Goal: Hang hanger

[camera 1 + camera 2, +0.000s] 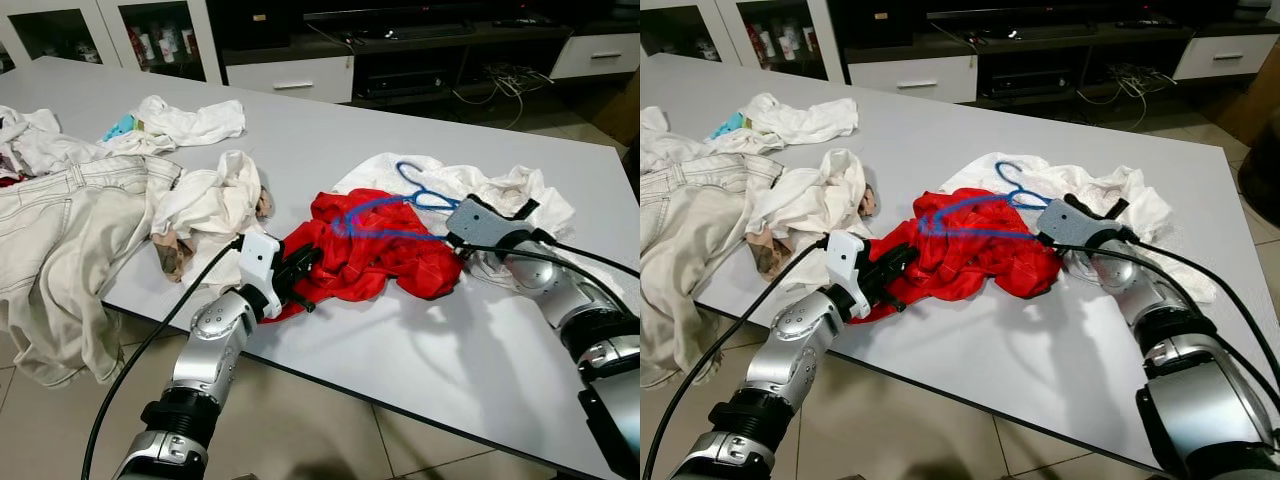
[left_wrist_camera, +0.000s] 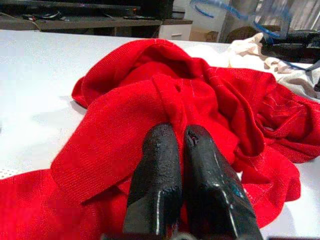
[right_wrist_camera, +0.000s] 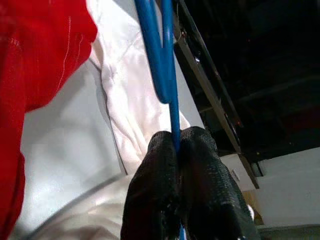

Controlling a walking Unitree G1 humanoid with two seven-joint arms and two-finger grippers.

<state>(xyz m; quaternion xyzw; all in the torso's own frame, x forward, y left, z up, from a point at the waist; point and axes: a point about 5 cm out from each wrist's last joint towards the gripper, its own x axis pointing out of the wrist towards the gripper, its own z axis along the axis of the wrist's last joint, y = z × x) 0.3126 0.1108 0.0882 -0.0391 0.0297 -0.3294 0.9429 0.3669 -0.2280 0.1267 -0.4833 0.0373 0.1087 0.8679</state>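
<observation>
A crumpled red garment [image 1: 370, 250] lies near the front edge of the white table [image 1: 330, 140]. A blue wire hanger [image 1: 395, 215] runs across its top, its hook resting on a white cloth [image 1: 500, 195] behind. My right gripper [image 3: 177, 142] is shut on the blue hanger [image 3: 160, 55] at the garment's right end. My left gripper [image 2: 177, 132] is shut on a fold of the red garment [image 2: 165, 95] at its front left corner.
Pale jeans [image 1: 70, 220] hang over the table's left edge, with white clothes [image 1: 205, 200] beside them and more clothing [image 1: 180, 120] further back. A dark TV cabinet [image 1: 420, 50] and white drawers stand behind the table. Tiled floor lies below the front edge.
</observation>
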